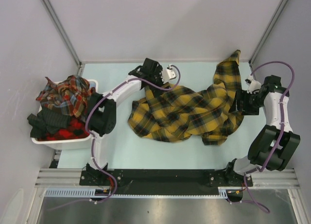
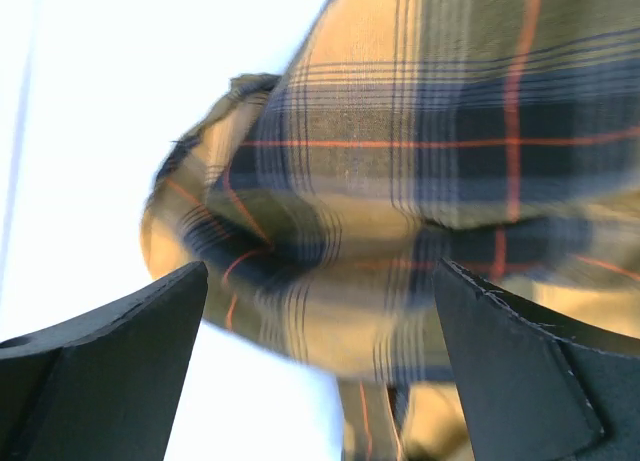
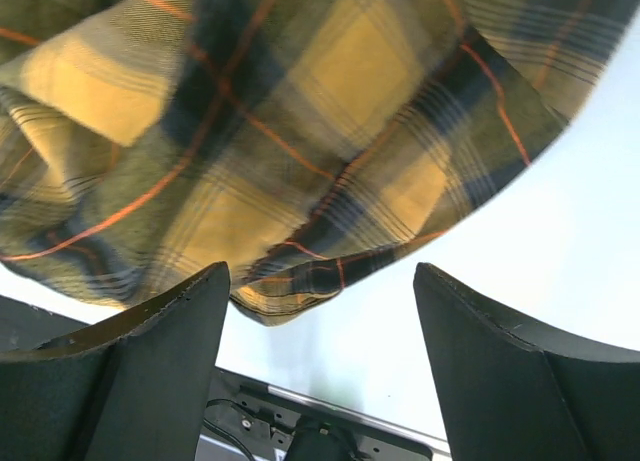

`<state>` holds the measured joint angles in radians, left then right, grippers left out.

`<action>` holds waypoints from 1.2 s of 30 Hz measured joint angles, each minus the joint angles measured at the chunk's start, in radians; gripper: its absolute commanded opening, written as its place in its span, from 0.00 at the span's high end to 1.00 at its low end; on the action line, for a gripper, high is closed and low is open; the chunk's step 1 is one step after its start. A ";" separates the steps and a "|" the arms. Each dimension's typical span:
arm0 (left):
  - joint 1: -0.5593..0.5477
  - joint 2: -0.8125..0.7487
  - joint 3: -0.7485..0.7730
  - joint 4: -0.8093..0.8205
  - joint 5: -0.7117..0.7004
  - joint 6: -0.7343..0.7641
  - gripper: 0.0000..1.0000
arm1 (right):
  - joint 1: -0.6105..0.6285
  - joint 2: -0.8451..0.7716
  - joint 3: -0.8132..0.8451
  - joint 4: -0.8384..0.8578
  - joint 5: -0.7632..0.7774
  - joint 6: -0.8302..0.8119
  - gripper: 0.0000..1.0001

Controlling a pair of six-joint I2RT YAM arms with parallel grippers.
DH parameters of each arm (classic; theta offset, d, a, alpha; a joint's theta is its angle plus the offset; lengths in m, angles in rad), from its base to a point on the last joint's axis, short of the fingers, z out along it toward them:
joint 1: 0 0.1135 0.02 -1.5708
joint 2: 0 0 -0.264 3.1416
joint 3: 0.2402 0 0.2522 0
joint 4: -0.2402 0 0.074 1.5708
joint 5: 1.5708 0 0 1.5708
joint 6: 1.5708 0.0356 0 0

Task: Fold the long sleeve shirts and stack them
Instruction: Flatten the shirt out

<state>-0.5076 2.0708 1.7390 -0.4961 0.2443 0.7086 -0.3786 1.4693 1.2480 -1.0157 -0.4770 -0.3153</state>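
Note:
A mustard-yellow long sleeve shirt (image 1: 187, 112) with black checks and thin red lines lies crumpled in the middle of the table, one part reaching toward the back right (image 1: 228, 71). My left gripper (image 1: 149, 83) hovers at its back-left edge, open wide; in the left wrist view the left gripper (image 2: 320, 281) has the blurred plaid cloth (image 2: 420, 161) ahead of its fingers, ungripped. My right gripper (image 1: 239, 105) is at the shirt's right edge. In the right wrist view the right gripper (image 3: 320, 281) is open, with the shirt's hem (image 3: 290, 296) just beyond the fingertips and bare table between them.
A white bin (image 1: 58, 142) at the table's left edge holds red-toned plaid shirts (image 1: 68, 95) and dark cloth. The arms' mounting rail (image 1: 165, 178) runs along the near edge. Grey walls close in the back and sides.

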 measured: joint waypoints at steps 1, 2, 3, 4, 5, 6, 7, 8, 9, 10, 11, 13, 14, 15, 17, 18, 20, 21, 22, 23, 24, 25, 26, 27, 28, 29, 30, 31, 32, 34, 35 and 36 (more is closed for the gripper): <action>0.000 0.028 0.021 0.001 -0.006 0.000 0.04 | -0.010 0.005 0.000 0.000 0.000 0.000 0.21; 0.000 0.060 0.040 -0.006 -0.010 0.005 0.07 | -0.021 0.010 0.000 0.000 0.000 0.000 0.20; 0.000 0.090 0.053 -0.019 -0.014 0.010 0.17 | -0.030 0.014 0.000 0.000 0.000 0.000 0.20; 0.000 0.116 0.064 -0.043 -0.018 0.018 0.22 | -0.039 0.019 0.000 0.000 -0.001 0.000 0.21; 0.000 0.140 0.071 -0.069 -0.023 0.026 0.28 | -0.047 0.026 0.000 0.000 -0.002 0.000 0.21; 0.000 0.157 0.071 -0.095 -0.028 0.032 0.43 | -0.053 0.031 0.000 0.000 -0.003 0.000 0.21; 0.000 0.169 0.071 -0.129 -0.032 0.036 0.51 | -0.059 0.039 0.000 0.001 -0.003 0.000 0.21; 0.002 0.173 0.065 -0.156 -0.034 0.041 0.60 | -0.065 0.047 0.000 0.001 -0.005 0.000 0.21; 0.003 0.173 0.051 -0.170 -0.034 0.046 0.82 | -0.069 0.058 0.000 0.003 -0.007 0.000 0.21; 0.004 0.159 0.022 -0.175 -0.029 0.052 0.92 | -0.073 0.068 0.000 0.004 -0.008 0.000 0.21; 0.005 0.134 -0.016 -0.176 -0.026 0.055 0.97 | -0.076 0.077 0.000 0.006 -0.010 0.000 0.22; 0.008 0.054 -0.129 -0.192 -0.024 0.067 1.00 | -0.086 0.105 0.008 0.005 -0.014 0.000 0.22; 0.012 -0.006 -0.214 -0.196 -0.021 0.071 1.00 | -0.091 0.121 0.018 0.007 -0.018 0.000 0.22; 0.014 -0.061 -0.288 -0.210 -0.017 0.073 1.00 | -0.094 0.135 0.028 0.008 -0.021 0.000 0.22; 0.014 -0.230 -0.494 -0.258 -0.004 0.078 1.00 | -0.103 0.169 0.062 0.016 -0.032 0.001 0.23; 0.006 -0.337 -0.603 -0.296 0.001 0.079 1.00 | -0.104 0.192 0.089 0.024 -0.041 0.006 0.23; -0.035 -0.510 -0.744 -0.373 0.014 0.080 1.00 | -0.103 0.227 0.130 0.045 -0.054 0.019 0.25; -0.056 -0.566 -0.779 -0.406 0.025 0.080 1.00 | -0.102 0.245 0.148 0.056 -0.058 0.027 0.25; -0.080 -0.622 -0.813 -0.437 0.039 0.084 0.99 | -0.100 0.267 0.171 0.069 -0.063 0.034 0.27; -0.099 -0.657 -0.830 -0.470 0.055 0.089 0.80 | -0.096 0.286 0.188 0.080 -0.064 0.043 0.27; -0.108 -0.678 -0.837 -0.508 0.071 0.097 0.68 | -0.089 0.312 0.211 0.095 -0.063 0.055 0.28; -0.107 -0.686 -0.836 -0.534 0.082 0.109 0.50 | -0.081 0.339 0.233 0.114 -0.063 0.066 0.30; -0.094 -0.687 -0.833 -0.553 0.095 0.111 0.40 | -0.068 0.373 0.264 0.130 -0.061 0.082 0.30; -0.081 -0.685 -0.825 -0.565 0.102 0.124 0.33 | -0.059 0.398 0.283 0.146 -0.061 0.093 0.32; -0.064 -0.681 -0.809 -0.578 0.110 0.127 0.30 | -0.047 0.428 0.306 0.164 -0.058 0.107 0.34; -0.031 -0.668 -0.766 -0.589 0.135 0.117 0.29 | -0.037 0.457 0.329 0.182 -0.057 0.123 0.35; -0.007 -0.654 -0.726 -0.585 0.142 0.112 0.27 | -0.027 0.485 0.350 0.200 -0.055 0.137 0.36; 0.025 -0.630 -0.663 -0.576 0.162 0.094 0.26 | -0.018 0.510 0.369 0.217 -0.055 0.152 0.36; 0.053 -0.600 -0.595 -0.555 0.183 0.077 0.25 | -0.009 0.533 0.385 0.234 -0.055 0.168 0.35; 0.093 -0.537 -0.467 -0.495 0.222 0.031 0.24 | 0.007 0.573 0.420 0.261 -0.055 0.198 0.34; 0.109 -0.509 -0.411 -0.461 0.243 0.004 0.21 | 0.012 0.586 0.432 0.277 -0.054 0.212 0.33; 0.119 -0.484 -0.366 -0.431 0.264 -0.022 0.20 | 0.018 0.599 0.444 0.302 -0.053 0.229 0.32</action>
<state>-0.3885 1.5867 1.3731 -0.9276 0.5083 0.6868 -0.3603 2.0686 1.6924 -0.7139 -0.5297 -0.0860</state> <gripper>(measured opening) 0.759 0.657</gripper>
